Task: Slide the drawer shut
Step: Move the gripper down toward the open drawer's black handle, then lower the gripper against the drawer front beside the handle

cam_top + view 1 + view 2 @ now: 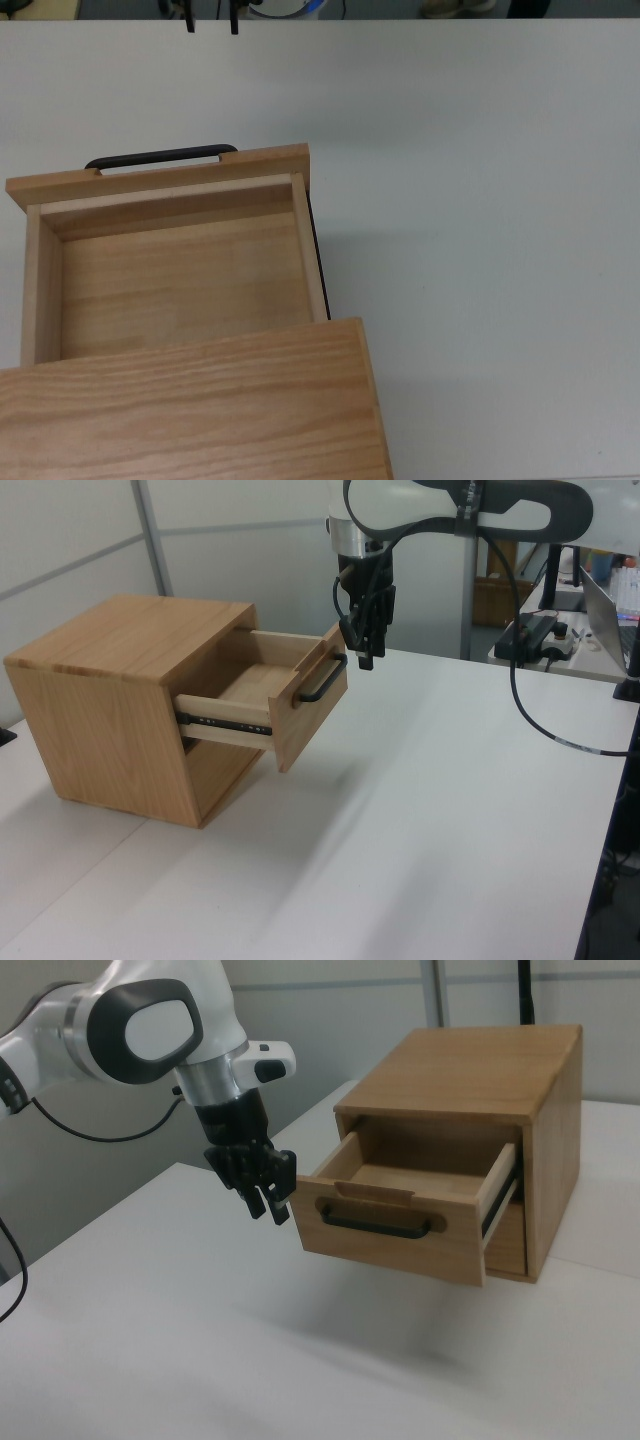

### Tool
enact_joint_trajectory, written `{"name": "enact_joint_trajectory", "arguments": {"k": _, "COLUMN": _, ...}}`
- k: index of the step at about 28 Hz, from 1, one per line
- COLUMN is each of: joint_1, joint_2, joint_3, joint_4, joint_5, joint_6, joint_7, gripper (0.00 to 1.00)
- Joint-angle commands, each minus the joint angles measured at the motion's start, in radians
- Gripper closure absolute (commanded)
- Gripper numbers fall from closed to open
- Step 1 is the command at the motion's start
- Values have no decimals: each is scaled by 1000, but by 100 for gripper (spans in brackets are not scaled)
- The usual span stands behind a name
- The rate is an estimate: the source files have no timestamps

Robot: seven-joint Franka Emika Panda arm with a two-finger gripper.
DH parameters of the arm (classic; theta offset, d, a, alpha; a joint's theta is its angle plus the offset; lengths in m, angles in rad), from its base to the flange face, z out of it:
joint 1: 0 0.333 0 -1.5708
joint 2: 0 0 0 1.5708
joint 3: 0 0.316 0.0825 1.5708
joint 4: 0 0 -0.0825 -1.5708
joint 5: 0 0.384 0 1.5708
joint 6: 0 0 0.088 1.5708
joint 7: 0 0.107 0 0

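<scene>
Your drawer [400, 1222] is pulled well out of the wooden cabinet [110, 695], and you can look straight into its bare light-wood tray in the top view, with the flat front panel [160, 176] at the far end and the cabinet top [190, 410] covering the near end. The thin black bar handle [378, 1225] runs across the front panel, and the black slide rail [222, 723] shows along the drawer's side in the left view. Your gripper [268, 1200] hangs above the white table [450, 810] just off the front of the drawer, fingers pointing down, on the right view's left of the panel and clear of the handle, touching nothing. Its two fingers stand a little apart with a gap between them and nothing in it; the top view catches the two dark tips [190, 20] side by side at its upper edge, separated. In the left view the gripper sits just above the handle's far end, beside the panel's upper corner. The white arm [130, 1030] reaches in from the right view's left, cable trailing behind.
</scene>
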Motion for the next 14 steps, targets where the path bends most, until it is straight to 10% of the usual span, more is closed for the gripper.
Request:
{"name": "enact_joint_trajectory", "arguments": {"k": 1, "joint_1": -11, "joint_2": 15, "joint_3": 1, "joint_4": 4, "joint_5": 19, "joint_6": -23, "joint_7": 14, "gripper": 100}}
{"name": "enact_joint_trajectory", "arguments": {"k": 14, "joint_1": -11, "joint_2": 73, "joint_3": 7, "joint_4": 1, "joint_5": 32, "joint_6": -19, "joint_7": 12, "gripper": 100}}
